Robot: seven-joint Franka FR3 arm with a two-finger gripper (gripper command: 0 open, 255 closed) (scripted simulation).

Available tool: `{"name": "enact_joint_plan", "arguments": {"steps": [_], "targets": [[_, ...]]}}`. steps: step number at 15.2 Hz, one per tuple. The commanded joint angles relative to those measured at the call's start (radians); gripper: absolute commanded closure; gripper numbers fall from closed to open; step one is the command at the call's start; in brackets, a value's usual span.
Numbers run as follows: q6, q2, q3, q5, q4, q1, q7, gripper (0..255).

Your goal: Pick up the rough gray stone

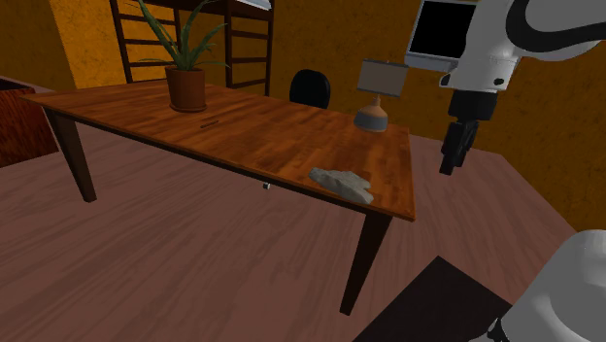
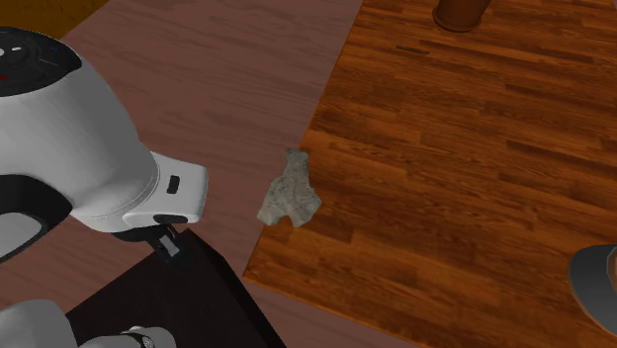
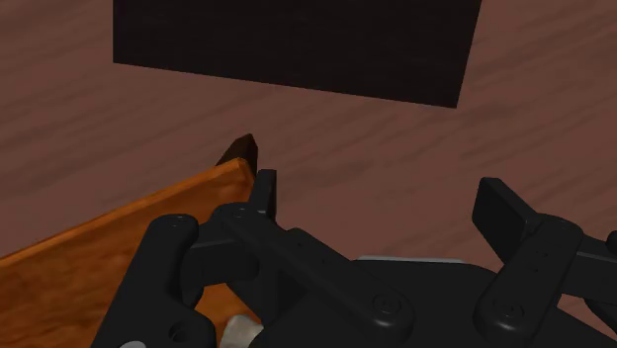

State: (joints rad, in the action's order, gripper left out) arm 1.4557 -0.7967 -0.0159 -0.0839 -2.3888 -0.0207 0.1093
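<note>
Okay, gripper [image 1: 449, 161] hangs past the table's [image 1: 243, 126] end, over the floor [image 1: 194, 253], at the shoulder view's right, well apart from the stone [image 1: 342, 183]. In the wrist view the fingers [image 3: 265, 193] stand spread wide, with nothing between them and touching nothing. The table corner is just beside one finger and the dark stand [image 3: 297, 44] lies beyond. The stone is pale grey and jagged, lying flat right at the table's long edge, near the corner closest to the stand. Pot [image 1: 186, 87] and lamp [image 1: 374, 92] sit farther along the table.
</note>
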Motion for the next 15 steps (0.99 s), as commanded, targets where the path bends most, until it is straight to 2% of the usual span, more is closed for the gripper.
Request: {"name": "enact_joint_plan", "arguments": {"steps": [1, 8, 15], "targets": [[0.0, 0.0, 0.0, 0.0, 0.0, 0.0, 0.0, 0], [0.213, 0.231, 0.038, 0.02, 0.046, 0.04, 0.166, 0], [0.377, 0.482, 0.058, 0.012, 0.161, 0.081, 0.322, 0]]}}
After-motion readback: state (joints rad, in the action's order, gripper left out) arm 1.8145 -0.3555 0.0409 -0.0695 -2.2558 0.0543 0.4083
